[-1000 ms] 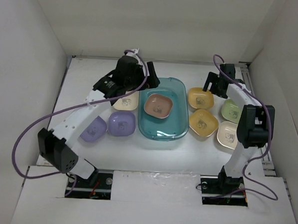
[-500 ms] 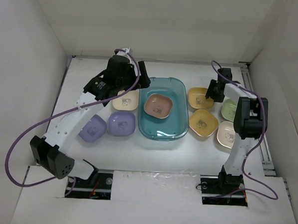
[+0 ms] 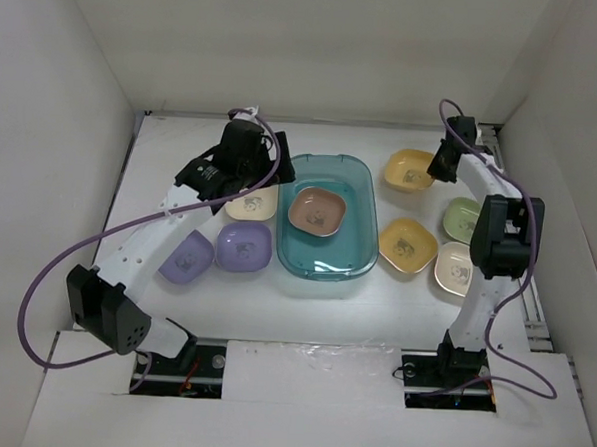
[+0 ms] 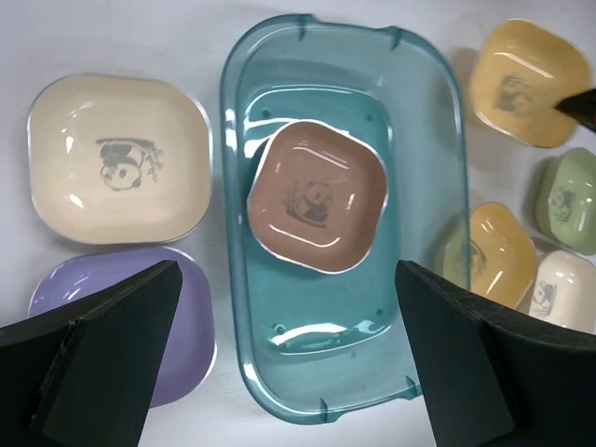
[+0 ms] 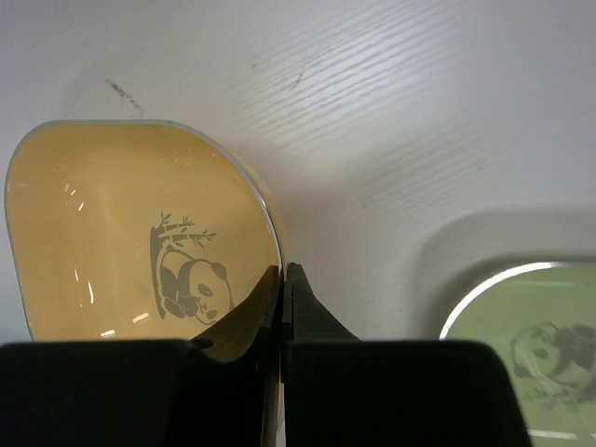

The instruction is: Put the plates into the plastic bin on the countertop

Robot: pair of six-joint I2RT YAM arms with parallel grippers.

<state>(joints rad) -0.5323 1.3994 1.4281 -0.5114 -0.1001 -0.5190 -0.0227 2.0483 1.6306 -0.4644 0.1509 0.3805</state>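
Top external: got white countertop (image 3: pixel 304 304) boxed in by white walls, with metal rails (image 3: pixel 539 331) along the edges left and right of the bin. Seeing teal plastic bin (image 3: pixel 326 273) mid-counter, long axis running away from the arm bases, rim unobstructed all round. Holds one brown plate (image 3: pixel 316 209), flat on the bin floor and slightly toward the far end, leaving bare floor at the near end.

Left of the bin: seeing cream plate (image 3: pixel 251 203) just beside the rim and purple plate (image 3: pixel 243 247) nearer the bases, also close to the rim. Second purple plate (image 3: pixel 187 258) further left, partly under the left arm.

Right of the bin: seeing yellow-orange plate (image 3: pixel 409 244) beside the rim with a thin gap. Further right, near the rail, green plate (image 3: pixel 464 217) and second cream plate (image 3: pixel 454 269).

Off the bin's far right corner: other yellow-orange plate (image 3: pixel 409 171), with open white surface between it and the rim. Reading right gripper (image 5: pixel 282 279) as pinched tight on that plate's edge, on the side away from the bin. Can't tell whether lifted.

Seeing left gripper (image 4: pixel 287 279) spread fully wide, gripping nothing, hanging above the bin's left side, brown plate ahead of it on a slant.
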